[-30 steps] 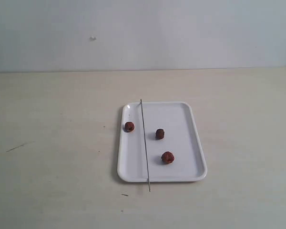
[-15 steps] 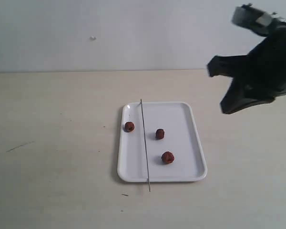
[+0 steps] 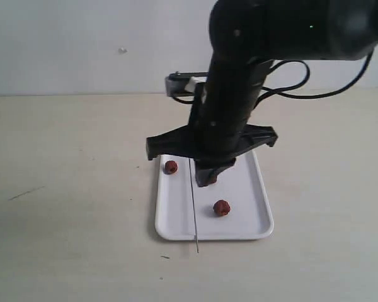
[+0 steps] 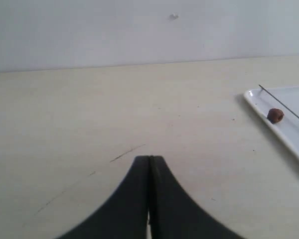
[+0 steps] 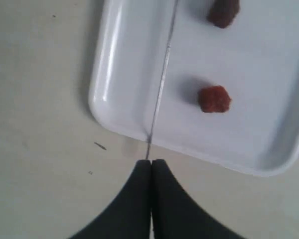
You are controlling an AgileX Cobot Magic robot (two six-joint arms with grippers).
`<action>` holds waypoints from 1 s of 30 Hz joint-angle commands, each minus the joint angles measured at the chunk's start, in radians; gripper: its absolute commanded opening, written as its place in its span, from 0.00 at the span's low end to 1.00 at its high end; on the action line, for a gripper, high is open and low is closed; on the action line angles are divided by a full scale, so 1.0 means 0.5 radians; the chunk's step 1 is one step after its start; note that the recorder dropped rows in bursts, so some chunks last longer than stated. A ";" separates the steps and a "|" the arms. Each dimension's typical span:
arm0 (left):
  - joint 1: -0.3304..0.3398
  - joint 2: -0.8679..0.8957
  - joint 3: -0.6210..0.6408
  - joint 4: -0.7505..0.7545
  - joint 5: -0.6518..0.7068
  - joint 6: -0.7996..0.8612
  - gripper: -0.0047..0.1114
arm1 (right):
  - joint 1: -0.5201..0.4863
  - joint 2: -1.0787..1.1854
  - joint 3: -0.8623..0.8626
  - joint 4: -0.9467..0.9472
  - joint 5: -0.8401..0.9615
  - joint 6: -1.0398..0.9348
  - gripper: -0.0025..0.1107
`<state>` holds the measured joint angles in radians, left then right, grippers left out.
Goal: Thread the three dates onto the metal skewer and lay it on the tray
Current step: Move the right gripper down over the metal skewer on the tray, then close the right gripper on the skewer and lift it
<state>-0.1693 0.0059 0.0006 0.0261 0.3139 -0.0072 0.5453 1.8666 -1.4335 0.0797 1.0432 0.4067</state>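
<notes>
The white tray point(image 3: 176, 220) lies at the table's middle with the thin metal skewer point(image 3: 194, 207) across its left part, the near tip past the rim. One date point(image 3: 171, 167) sits left of the skewer and one point(image 3: 221, 207) right of it. The third date point(image 3: 210, 182) is mostly hidden behind my right gripper point(image 3: 209, 175), which hangs shut and empty above the tray. In the right wrist view the shut gripper point(image 5: 151, 162) lines up with the skewer point(image 5: 161, 84) end, near two dates point(image 5: 215, 98) point(image 5: 223, 11). My left gripper point(image 4: 149, 158) is shut over bare table, left of the tray point(image 4: 289, 130).
The right arm's black body point(image 3: 239, 75) and cables tower over the tray's far half. A white wall backs the beige table point(image 3: 63, 201). Small dark marks point(image 5: 100, 146) dot the tabletop near the tray's near corner.
The right arm has swung in from the upper right to above the tray, covering its far end and the middle date. Dates, skewer and tray have not moved.
</notes>
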 commanded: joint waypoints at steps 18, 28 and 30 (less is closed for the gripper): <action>0.003 -0.012 -0.001 0.009 -0.003 -0.010 0.04 | 0.039 0.484 -0.244 -0.263 -0.235 0.098 0.33; 0.003 -0.012 -0.001 0.009 -0.003 -0.010 0.04 | 0.039 0.621 -0.244 -0.263 -0.255 0.098 0.33; 0.003 -0.012 -0.001 0.009 -0.003 -0.010 0.04 | 0.039 0.639 -0.244 -0.277 -0.255 0.098 0.33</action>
<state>-0.1693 0.0059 0.0006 0.0261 0.3139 -0.0072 0.5636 2.1792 -1.5475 -0.0439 0.9253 0.4557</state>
